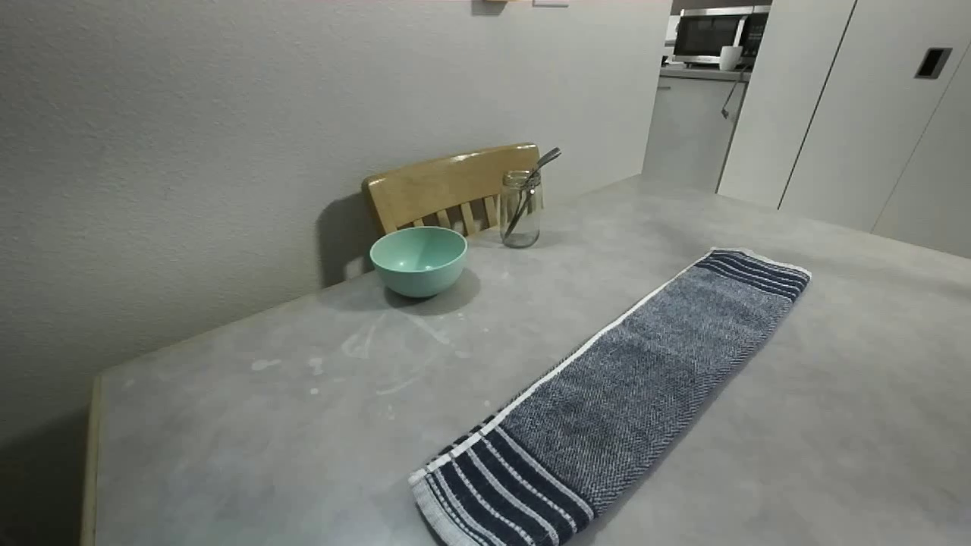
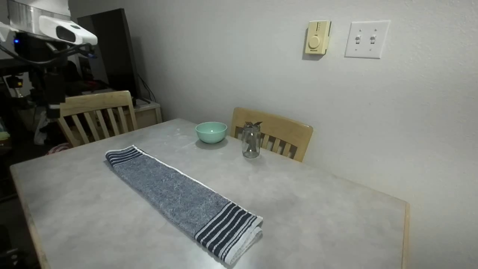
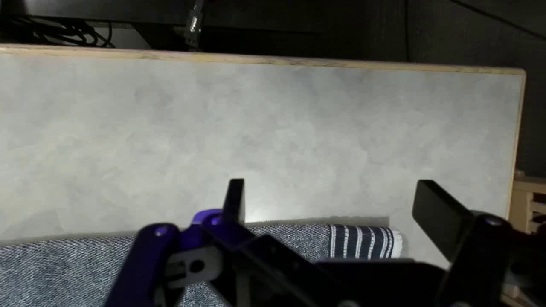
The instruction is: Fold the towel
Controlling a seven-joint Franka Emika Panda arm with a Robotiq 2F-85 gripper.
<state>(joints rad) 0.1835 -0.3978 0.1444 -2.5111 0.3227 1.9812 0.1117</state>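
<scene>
The towel lies as a long narrow strip on the grey table, its grey-blue middle ending in navy and white stripes at both short ends. In an exterior view the towel shows layered cloth at its nearer striped end, with the layers slightly apart at the corner. My gripper stands open in the wrist view, with wide-apart fingers and nothing held. Below it the towel runs along the bottom, partly hidden by the gripper body. In an exterior view the gripper hangs high at the far left, apart from the towel.
A teal bowl and a glass jar holding utensils stand near the wall side of the table. Wooden chairs are at the table's edges. The table's wooden edge crosses the top of the wrist view.
</scene>
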